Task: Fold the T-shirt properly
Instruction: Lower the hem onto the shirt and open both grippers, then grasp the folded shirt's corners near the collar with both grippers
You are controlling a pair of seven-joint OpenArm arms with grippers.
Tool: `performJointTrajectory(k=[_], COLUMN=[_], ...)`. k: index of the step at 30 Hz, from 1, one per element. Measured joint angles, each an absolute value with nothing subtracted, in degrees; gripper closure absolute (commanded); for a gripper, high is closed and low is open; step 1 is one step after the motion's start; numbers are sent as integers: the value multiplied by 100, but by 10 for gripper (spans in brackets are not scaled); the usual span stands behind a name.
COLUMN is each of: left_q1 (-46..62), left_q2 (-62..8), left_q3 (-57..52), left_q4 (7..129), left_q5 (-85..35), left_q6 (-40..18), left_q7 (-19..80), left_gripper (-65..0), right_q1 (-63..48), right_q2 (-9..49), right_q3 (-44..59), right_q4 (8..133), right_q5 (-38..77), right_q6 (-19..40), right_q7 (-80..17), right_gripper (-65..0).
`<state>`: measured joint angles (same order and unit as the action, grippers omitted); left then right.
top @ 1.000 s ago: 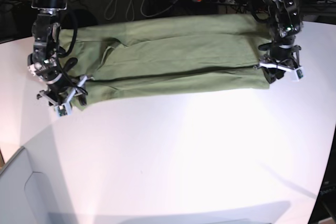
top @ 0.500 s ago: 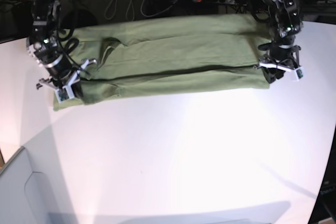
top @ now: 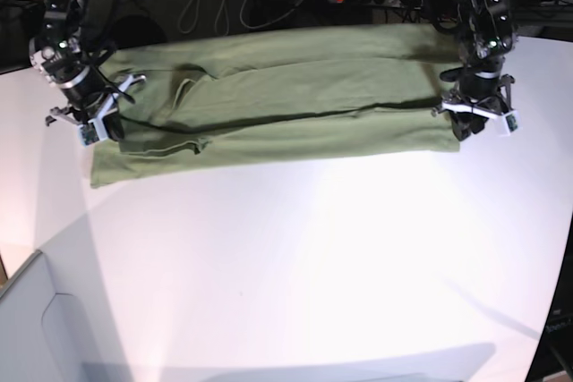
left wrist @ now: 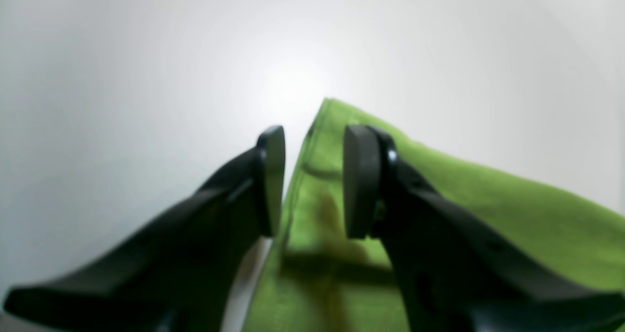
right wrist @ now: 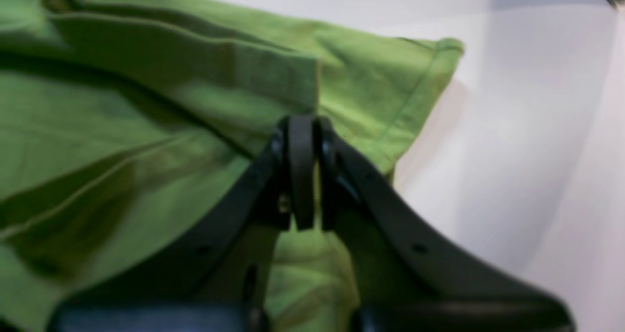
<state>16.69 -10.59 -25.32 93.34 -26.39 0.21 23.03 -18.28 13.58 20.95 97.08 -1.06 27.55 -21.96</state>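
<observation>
On the left of the base view works the right gripper (top: 100,123), at the sleeve end of the T-shirt (top: 286,96). Its wrist camera shows the fingers (right wrist: 302,171) pressed fully together with a fold of green cloth bunched at their tips, so it appears to have pinched a layer of the shirt near the sleeve hem. The shirt itself lies across the far half of the white desk (top: 295,275) as a long band, with lengthwise folds already laid in and its near edge running roughly straight.

In the middle, a dark crease line and a small pucker show where the upper layer sits unevenly on the lower one.

On the right of the base view, the left gripper (top: 477,116) stands over the shirt's other end. Its fingers (left wrist: 359,180) are partly open, straddling the corner edge of the cloth with a clear gap on either side; nothing is clamped there yet.

The step in hand looks like the right arm drawing the upper layer at its end back toward the far side, while the left arm stays put. To do the next fold well, the left arm should probably close on the corner, catching all the layers, before either arm lifts. Both ends then ought to rise together and travel at the same pace, keeping the cloth lightly taut. A one-sided pull in that fold would likely drag the band askew and undo the lengthwise folds.
</observation>
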Motion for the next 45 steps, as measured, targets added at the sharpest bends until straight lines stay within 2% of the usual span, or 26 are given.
performJointTrajectory(k=[10, 20, 25, 27, 31, 33, 37, 39, 45], left_q1=[1892, 2206, 2209, 2206, 2226, 2237, 2307, 2320, 2235], left_q2=[-1061, -836, -574, -569, -543, -539, -521, -526, -523], left_q3=[-2532, -2762, -3017, -2939, -2947, -2967, -2936, -2941, -2936], left_q4=[9483, 10451, 10350, 10230, 10162, 10160, 10160, 10160, 9819], left_q5=[-2663, -2681, -2676, -2679, -2674, -2661, -2679, -2676, -2683], left_q6=[32, 34, 40, 38, 36, 38, 16, 21, 14], left_q7=[2318, 2318, 2296, 2309, 2340, 2338, 2340, 2338, 2316], left_gripper=[-197, -198, -198, -199, -201, -238, -388, -431, -396], right_q1=[-2408, -2495, -2318, -2327, -2108, -1999, -1890, -1848, -1800], right_q2=[1334, 873, 873, 858, 843, 843, 869, 878, 1000], right_q3=[2126, 3291, 2882, 2598, 2204, 2038, 1870, 1865, 1824], right_q4=[9898, 10659, 10735, 10713, 10169, 9808, 9181, 9041, 8897], right_q5=[-86, -117, -130, -130, -115, -132, -132, -117, -40], right_q6=[2801, 2825, 2882, 3157, 3192, 3194, 3199, 3194, 3192], right_q7=[-2193, -2206, -2209, -2211, -2217, -2215, -2209, -2123, -2051], right_gripper=[-5, -4, -5, -5, -6, -6, -6, -6, -6])
